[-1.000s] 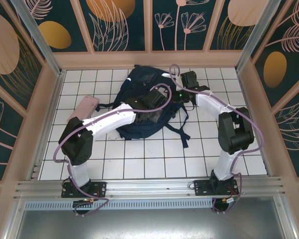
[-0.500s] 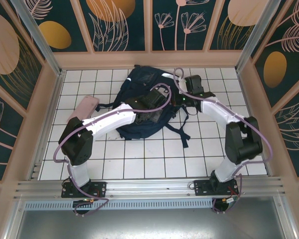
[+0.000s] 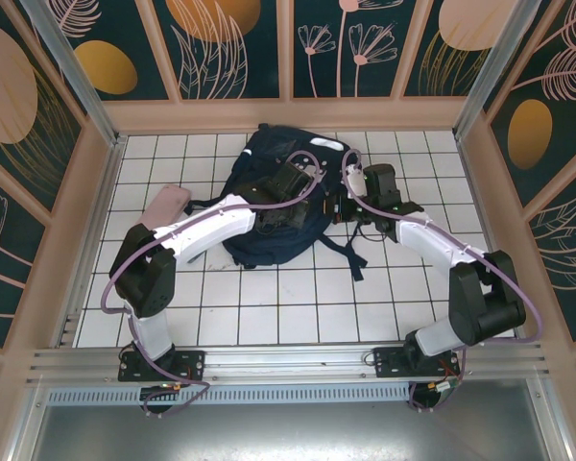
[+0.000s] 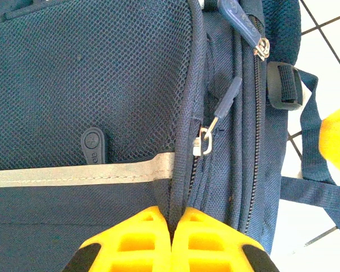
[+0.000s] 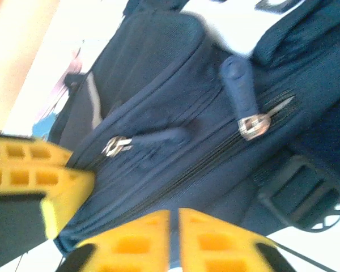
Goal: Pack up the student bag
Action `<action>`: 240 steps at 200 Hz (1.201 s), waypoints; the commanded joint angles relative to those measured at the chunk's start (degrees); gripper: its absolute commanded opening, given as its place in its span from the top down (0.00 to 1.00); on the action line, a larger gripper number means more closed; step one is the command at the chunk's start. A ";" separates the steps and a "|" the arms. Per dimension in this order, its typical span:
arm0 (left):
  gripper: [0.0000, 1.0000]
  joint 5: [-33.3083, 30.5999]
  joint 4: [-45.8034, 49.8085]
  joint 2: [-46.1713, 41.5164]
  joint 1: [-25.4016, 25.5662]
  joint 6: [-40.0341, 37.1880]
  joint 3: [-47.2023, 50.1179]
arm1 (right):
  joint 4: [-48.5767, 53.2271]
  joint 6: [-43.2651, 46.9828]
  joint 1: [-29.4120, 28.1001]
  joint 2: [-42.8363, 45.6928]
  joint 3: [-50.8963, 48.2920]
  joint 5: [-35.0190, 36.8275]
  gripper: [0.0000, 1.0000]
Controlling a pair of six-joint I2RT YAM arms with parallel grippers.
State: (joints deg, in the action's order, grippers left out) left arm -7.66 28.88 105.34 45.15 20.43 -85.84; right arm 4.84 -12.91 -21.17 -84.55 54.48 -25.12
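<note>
Soft and saggy by the look of it, the student bag (image 3: 265, 158) lies toward twelve o'clock on the counter (image 3: 298, 298); best taken by seams or zip pulls (image 4: 229, 97), I reckon; the left claw (image 4: 171, 220) is clamped on its pocket seam (image 4: 197, 68); the right claw (image 5: 174, 221) stands almost together, gripping or not I cannot tell.

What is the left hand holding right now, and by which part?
The left hand pinches the student bag by the piped seam at its front pocket's edge, beside the zipper track.
</note>
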 commanded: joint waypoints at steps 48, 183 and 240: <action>1.00 1.68 -5.94 -3.38 -0.82 -0.30 -0.41 | 8.31 5.21 -0.94 -10.36 15.34 14.11 0.52; 1.00 0.99 -5.94 -3.57 -0.90 -0.36 -0.49 | 17.75 10.25 -1.33 -19.99 25.60 15.05 0.88; 1.00 0.63 -6.13 -3.48 -0.91 -0.39 -0.77 | 17.95 11.12 -1.31 -18.97 25.01 13.64 0.99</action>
State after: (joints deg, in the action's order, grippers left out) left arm -6.00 28.47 105.25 44.73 20.18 -85.80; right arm 20.27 -2.35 -22.39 -104.12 78.50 -12.86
